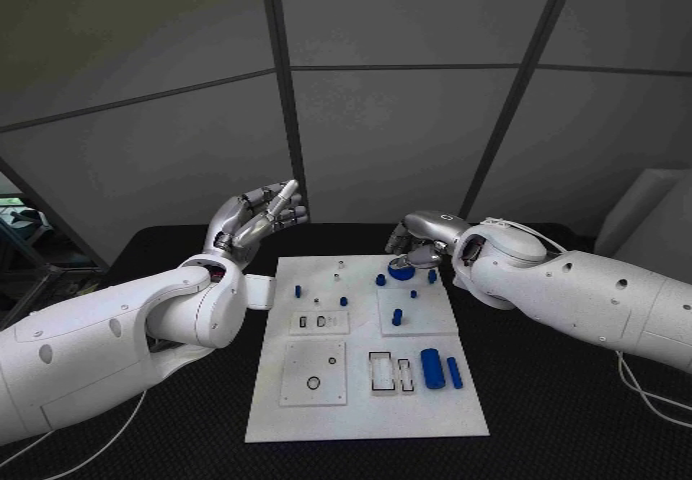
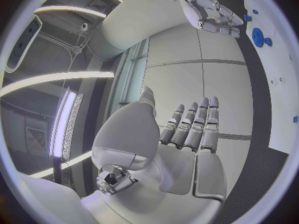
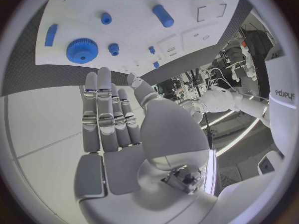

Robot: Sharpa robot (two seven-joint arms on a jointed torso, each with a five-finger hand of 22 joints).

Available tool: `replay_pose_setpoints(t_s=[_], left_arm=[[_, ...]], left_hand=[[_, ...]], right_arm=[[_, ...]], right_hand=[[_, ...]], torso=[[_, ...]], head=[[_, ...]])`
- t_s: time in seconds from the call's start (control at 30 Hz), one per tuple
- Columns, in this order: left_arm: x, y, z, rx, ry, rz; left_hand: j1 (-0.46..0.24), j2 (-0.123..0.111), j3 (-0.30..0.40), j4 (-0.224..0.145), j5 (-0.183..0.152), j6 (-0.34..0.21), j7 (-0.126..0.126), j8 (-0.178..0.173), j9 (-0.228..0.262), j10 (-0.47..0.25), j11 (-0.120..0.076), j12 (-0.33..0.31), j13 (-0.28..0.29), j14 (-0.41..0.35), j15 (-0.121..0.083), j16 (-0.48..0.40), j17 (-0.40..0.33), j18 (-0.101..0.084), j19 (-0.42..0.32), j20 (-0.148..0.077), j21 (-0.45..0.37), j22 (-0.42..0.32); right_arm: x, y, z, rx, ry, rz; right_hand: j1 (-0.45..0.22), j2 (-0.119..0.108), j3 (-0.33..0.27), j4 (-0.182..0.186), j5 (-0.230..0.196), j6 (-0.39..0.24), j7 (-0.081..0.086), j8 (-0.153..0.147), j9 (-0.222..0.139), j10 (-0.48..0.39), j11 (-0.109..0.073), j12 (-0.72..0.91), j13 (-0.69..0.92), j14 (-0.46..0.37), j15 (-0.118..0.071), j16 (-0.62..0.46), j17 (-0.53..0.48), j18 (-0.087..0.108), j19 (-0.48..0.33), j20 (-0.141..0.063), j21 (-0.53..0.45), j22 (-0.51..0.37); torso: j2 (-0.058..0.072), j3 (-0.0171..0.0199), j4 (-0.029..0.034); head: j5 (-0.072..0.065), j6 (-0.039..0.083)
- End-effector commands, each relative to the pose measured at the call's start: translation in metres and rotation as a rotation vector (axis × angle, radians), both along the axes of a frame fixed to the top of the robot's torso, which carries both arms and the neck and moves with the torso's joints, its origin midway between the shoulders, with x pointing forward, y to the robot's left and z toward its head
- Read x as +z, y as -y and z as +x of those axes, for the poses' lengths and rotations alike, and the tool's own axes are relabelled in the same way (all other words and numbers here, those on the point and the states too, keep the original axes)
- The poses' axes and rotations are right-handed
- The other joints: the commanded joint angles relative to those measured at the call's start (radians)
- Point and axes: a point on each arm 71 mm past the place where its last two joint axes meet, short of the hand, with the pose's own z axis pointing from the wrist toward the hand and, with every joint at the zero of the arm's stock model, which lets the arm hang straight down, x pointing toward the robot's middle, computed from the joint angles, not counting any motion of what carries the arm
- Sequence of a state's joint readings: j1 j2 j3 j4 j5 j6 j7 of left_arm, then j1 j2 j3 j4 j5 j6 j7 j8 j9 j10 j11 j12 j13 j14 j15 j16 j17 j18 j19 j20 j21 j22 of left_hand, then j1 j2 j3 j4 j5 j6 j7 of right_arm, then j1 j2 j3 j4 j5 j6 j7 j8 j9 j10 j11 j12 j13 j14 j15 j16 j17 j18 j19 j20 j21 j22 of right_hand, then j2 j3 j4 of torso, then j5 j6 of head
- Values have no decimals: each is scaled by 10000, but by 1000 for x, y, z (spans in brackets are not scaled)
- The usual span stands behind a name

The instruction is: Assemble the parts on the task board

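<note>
The white task board (image 1: 361, 410) lies mid-table. A blue gear (image 1: 401, 271) stands near its far edge, with several small blue pegs (image 1: 345, 299) around it. A thick blue cylinder (image 1: 433, 367) and a slim blue bar (image 1: 454, 372) lie at the board's right side. My right hand (image 1: 415, 245) hovers above the far edge just behind the gear, holding nothing. In the right wrist view its fingers (image 3: 106, 109) are straight, and the gear (image 3: 82, 50) lies beyond them. My left hand (image 1: 257, 220) is raised well above the table at the board's far left corner, fingers (image 2: 193, 127) extended and empty.
Rectangular recesses (image 1: 382, 370) and two inset white plates (image 1: 315, 372) (image 1: 319, 322) take up the board's near half. The black table (image 1: 562, 400) surrounds the board. Grey wall panels (image 1: 389, 130) stand behind it, and a white object (image 1: 649, 220) sits at the far right.
</note>
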State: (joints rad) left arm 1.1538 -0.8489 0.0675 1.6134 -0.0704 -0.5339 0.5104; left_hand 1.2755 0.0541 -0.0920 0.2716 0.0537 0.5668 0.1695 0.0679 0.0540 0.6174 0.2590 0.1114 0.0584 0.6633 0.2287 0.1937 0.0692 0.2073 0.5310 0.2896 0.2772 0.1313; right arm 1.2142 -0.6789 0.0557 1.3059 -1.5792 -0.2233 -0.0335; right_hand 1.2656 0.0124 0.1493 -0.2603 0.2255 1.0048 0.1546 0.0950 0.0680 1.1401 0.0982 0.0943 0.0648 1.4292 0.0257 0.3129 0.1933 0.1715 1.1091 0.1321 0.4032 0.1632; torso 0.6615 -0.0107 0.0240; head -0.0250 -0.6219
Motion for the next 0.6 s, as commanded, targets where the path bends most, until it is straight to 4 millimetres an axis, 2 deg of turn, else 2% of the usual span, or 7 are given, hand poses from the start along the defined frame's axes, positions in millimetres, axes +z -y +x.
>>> replay_pose_setpoints(t_s=[0.03, 0.23, 0.5, 0.6], left_arm=[[3, 2, -4, -244, 163, -2], [2, 1, -7, -306, 136, -18], [2, 2, -9, -337, 128, -33], [2, 3, -9, -341, 137, -39]], left_hand=[[113, 4, -49, 19, 29, 78, 1118, 60, 17, 76, -12, 41, 13, 79, 18, 40, 3, -766, 75, 7, 46, 10], [117, 18, -47, 19, 29, 108, 1119, 64, 19, 115, -16, 49, 16, 84, 15, 43, 1, -765, 83, 8, 51, 10], [129, 71, -41, 17, 31, 245, 1140, 82, 28, 290, -34, 91, 27, 114, 1, 60, -4, -757, 108, 6, 66, 7], [131, 79, -40, 17, 31, 271, 1146, 86, 30, 306, -36, 96, 27, 119, -2, 63, -4, -756, 112, 5, 68, 6]], right_arm=[[0, -2, 1, -188, 586, -1432], [0, -6, 1, -113, 633, -1679], [-2, -10, 3, -61, 542, -1795], [-2, -12, 3, -28, 526, -1805]], right_hand=[[16, -363, 330, 183, -37, 298, -147, -246, -9, 314, -158, -90, 24, 777, -303, 2732, 1692, 72, 1059, -471, 1397, 730], [19, -574, 813, 353, 196, 350, -147, -287, -12, 234, -139, -151, 5, 482, -281, 4249, 2984, 72, 789, -498, 2271, 1320], [31, -809, 1150, 523, 183, 166, -136, -307, -21, -78, -97, -171, -1, 483, -229, 5839, 4634, 97, 583, -472, 2910, 1750], [40, -843, 1200, 575, 171, 22, -158, -322, -31, -132, -96, -150, 4, 512, -216, 6182, 4993, 102, 564, -463, 3048, 1839]], torso=[[275, -37, 47], [460, -59, 97], [591, -79, 125], [624, -75, 130]], head=[[-63, 8], [-141, 15], [-149, 92], [-143, 91]])
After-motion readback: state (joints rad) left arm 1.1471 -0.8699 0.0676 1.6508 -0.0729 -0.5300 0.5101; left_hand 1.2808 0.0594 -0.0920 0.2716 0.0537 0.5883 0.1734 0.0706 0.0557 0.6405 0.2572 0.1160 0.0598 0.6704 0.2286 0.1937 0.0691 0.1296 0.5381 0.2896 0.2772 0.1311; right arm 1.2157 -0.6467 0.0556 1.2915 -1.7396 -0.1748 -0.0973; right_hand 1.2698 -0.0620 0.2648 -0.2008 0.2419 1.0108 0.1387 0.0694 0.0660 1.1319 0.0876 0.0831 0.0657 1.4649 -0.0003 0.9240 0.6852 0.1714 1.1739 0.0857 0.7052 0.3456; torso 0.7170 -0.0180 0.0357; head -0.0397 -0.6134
